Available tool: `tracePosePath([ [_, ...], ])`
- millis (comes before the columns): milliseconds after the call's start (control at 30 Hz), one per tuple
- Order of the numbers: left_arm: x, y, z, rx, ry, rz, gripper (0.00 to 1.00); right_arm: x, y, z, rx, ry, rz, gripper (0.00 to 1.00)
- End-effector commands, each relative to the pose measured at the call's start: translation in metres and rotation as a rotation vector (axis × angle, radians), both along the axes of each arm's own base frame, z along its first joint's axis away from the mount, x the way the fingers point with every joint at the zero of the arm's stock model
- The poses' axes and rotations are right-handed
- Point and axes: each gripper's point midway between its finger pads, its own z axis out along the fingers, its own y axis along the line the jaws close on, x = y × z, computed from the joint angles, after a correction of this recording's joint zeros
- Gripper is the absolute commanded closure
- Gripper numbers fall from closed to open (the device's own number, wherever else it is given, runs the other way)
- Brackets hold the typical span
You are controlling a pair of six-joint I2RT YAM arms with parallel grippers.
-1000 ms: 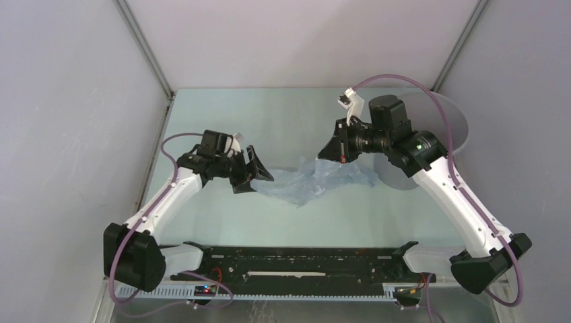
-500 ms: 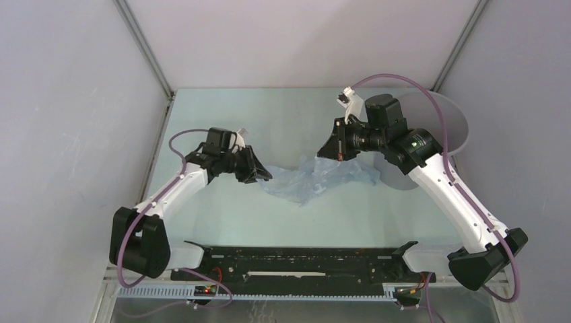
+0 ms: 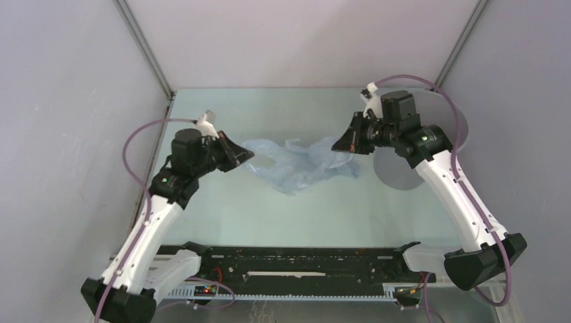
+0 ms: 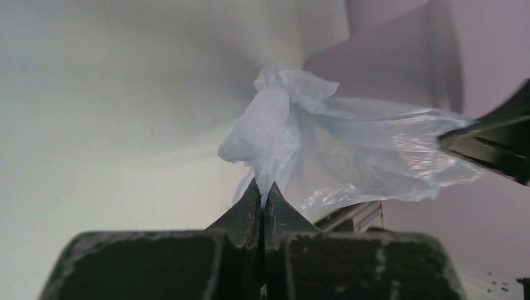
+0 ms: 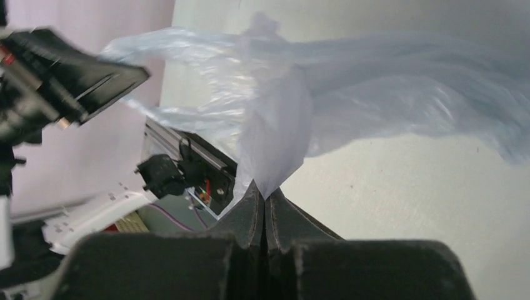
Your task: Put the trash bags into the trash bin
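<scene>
One grey trash bin (image 3: 460, 128) is our landmark, partly hidden by the right arm. Left of the bin the trash bag (image 3: 296, 165) sags, stretched between our grippers. We judge it light, limp and slippery, best held by bunched edges. Our left gripper (image 4: 262, 194) and right gripper (image 5: 264, 190) each pinch a gathered fold.

The right gripper (image 5: 264, 199) presses its two dark fingers together on a fold of the pale-blue bag (image 5: 375, 87). From the fingertips the bag rises and spreads in a crinkled band above the counter (image 5: 406, 212), reaching towards the counter's left edge. There the left gripper (image 5: 128, 78) meets its far end. Below that, a black rail (image 5: 200, 164) with wires runs along the counter's near edge.
</scene>
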Motion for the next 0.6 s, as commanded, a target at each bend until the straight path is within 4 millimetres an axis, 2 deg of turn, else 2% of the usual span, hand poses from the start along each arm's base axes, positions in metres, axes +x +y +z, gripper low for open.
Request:
tracePosePath([
  [0, 0.004, 0.017, 0.082, -0.048, -0.237, 0.117, 1.00, -0.001, -0.004, 0.038, 0.124, -0.005, -0.013, 1.00],
  [133, -0.009, 0.026, 0.087, -0.018, -0.225, 0.144, 1.00, -0.006, -0.005, 0.041, 0.151, -0.005, -0.001, 1.00],
  [233, -0.020, 0.035, 0.084, -0.011, -0.215, 0.197, 1.00, -0.009, -0.003, 0.027, 0.160, 0.021, 0.012, 1.00],
  [333, -0.031, 0.042, 0.061, -0.017, -0.166, 0.239, 1.00, -0.010, -0.002, -0.001, 0.141, 0.075, 0.017, 1.00],
  [467, -0.037, 0.046, 0.004, 0.012, -0.058, 0.263, 1.00, -0.005, -0.002, -0.050, 0.097, 0.149, 0.005, 1.00],
  [567, -0.030, 0.044, -0.031, 0.038, -0.012, 0.264, 1.00, 0.000, 0.000, -0.092, 0.050, 0.209, -0.004, 1.00],
])
